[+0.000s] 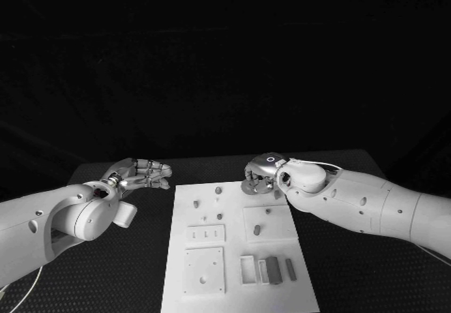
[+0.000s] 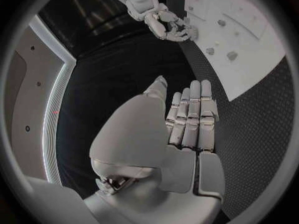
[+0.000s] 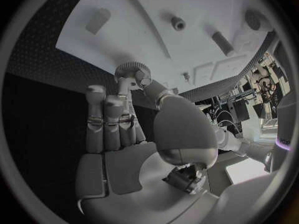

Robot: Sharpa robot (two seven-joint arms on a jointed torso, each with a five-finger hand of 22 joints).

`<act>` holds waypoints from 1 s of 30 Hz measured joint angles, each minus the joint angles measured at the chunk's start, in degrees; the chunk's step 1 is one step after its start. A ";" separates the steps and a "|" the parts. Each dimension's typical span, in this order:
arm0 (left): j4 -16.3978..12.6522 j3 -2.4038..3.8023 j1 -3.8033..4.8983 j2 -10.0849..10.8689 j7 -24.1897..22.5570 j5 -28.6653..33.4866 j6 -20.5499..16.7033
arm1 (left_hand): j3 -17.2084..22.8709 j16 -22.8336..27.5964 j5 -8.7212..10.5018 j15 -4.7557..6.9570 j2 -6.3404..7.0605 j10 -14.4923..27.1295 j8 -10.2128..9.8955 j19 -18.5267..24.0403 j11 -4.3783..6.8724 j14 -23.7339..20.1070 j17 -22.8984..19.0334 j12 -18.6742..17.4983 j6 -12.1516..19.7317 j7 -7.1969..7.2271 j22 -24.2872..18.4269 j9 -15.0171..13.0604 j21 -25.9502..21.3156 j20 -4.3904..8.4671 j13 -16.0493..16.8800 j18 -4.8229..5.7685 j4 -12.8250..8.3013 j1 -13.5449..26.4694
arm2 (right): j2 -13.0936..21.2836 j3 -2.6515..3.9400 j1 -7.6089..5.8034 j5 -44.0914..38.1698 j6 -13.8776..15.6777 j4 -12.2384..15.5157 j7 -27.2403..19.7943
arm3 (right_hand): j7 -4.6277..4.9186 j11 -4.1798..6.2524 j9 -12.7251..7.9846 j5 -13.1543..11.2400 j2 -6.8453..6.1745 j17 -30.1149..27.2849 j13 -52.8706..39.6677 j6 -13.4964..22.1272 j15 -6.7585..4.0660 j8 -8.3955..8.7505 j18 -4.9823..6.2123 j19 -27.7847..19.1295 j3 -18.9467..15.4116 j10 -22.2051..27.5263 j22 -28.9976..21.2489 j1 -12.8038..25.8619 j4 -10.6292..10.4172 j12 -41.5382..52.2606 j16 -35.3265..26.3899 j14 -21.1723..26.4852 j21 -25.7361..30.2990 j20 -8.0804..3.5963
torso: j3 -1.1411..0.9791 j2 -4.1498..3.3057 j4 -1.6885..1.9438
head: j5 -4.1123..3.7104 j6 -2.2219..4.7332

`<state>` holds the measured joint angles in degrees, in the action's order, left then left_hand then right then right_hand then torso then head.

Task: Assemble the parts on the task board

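Observation:
The white task board (image 1: 235,251) lies in the middle of the black table, with small grey parts on it. My right hand (image 1: 263,176) is down at the board's far right corner. In the right wrist view it pinches a round, ridged grey part (image 3: 132,72) between the thumb and a finger, at the board (image 3: 149,40). My left hand (image 1: 141,175) hangs over the table just left of the board's far left corner. Its fingers (image 2: 193,117) lie straight side by side with nothing in them.
Small pegs (image 1: 218,190) stand near the board's far end, and one sits in a square plate (image 1: 257,229). Two grey blocks (image 1: 272,269) lie beside a frame at the near right. Recessed square plates (image 1: 204,269) fill the near left.

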<state>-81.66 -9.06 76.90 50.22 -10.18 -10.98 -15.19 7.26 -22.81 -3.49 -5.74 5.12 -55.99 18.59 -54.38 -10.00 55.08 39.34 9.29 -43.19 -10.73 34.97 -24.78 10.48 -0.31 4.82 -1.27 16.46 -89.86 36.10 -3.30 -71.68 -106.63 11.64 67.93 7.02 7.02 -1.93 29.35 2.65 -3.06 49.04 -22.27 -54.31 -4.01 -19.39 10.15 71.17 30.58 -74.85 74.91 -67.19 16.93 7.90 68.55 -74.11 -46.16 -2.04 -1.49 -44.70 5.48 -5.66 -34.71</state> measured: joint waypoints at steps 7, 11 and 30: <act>-0.01 0.02 0.00 0.02 0.00 0.00 0.00 | 0.00 0.00 0.00 0.00 0.00 0.00 0.00 0.00 0.00 0.00 0.06 0.00 0.00 0.00 0.00 0.00 0.00 0.00 -0.04 0.00 0.00 0.00 | 0.45 0.34 -0.60 -1.32 0.64 2.69 1.23 | 0.00 0.00 0.00 0.00 0.05 0.00 -0.06 0.00 -0.20 0.00 0.01 0.00 -0.16 -0.01 0.00 0.05 -0.01 0.25 0.20 -0.20 0.00 0.01 | 0.03 0.01 0.00 | 0.13 0.30; -0.02 0.02 0.00 0.03 0.00 0.00 0.01 | 0.00 0.00 0.00 0.00 0.00 0.00 0.00 0.00 0.00 0.00 0.07 0.00 0.00 0.00 0.00 0.00 0.00 0.00 -0.05 0.00 0.00 0.00 | 0.10 0.33 -0.59 -1.55 0.51 1.63 1.56 | 0.00 0.00 -0.01 0.00 0.06 0.00 -0.06 -0.01 -0.20 0.00 0.02 0.01 -0.31 -0.01 0.00 0.06 -0.01 0.25 0.20 -0.20 0.00 0.01 | 0.03 0.02 0.07 | 0.07 0.42; 0.03 0.01 0.00 0.00 0.02 -0.01 0.02 | 0.16 0.22 0.00 0.00 0.00 0.00 0.00 0.00 0.00 0.00 0.18 0.01 0.00 0.00 0.00 0.04 0.00 0.00 -0.05 0.00 0.16 0.00 | -2.40 0.32 -0.54 -1.56 0.23 4.15 1.92 | -0.01 0.00 -0.01 -0.22 0.05 0.00 -0.10 -0.01 -0.18 0.00 0.02 0.09 -0.46 0.00 0.00 0.07 0.14 0.25 0.20 -0.20 -0.20 0.11 | 0.00 -0.04 0.21 | 0.23 0.34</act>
<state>-81.62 -9.05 76.90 50.22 -10.16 -10.99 -15.16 7.42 -22.58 -3.49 -5.74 5.12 -55.99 18.59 -54.38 -10.00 55.08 39.53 9.30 -43.19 -10.73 34.97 -24.73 10.48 -0.31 4.77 -1.26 16.62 -89.85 33.70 -2.98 -72.22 -108.19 11.87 72.08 8.94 7.01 -1.94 29.35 2.43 -3.01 49.03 -22.38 -54.32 -4.19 -19.39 10.17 71.26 30.12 -74.85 74.91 -67.12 17.07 8.15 68.75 -74.31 -46.37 -1.92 -1.49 -44.74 5.69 -5.43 -34.38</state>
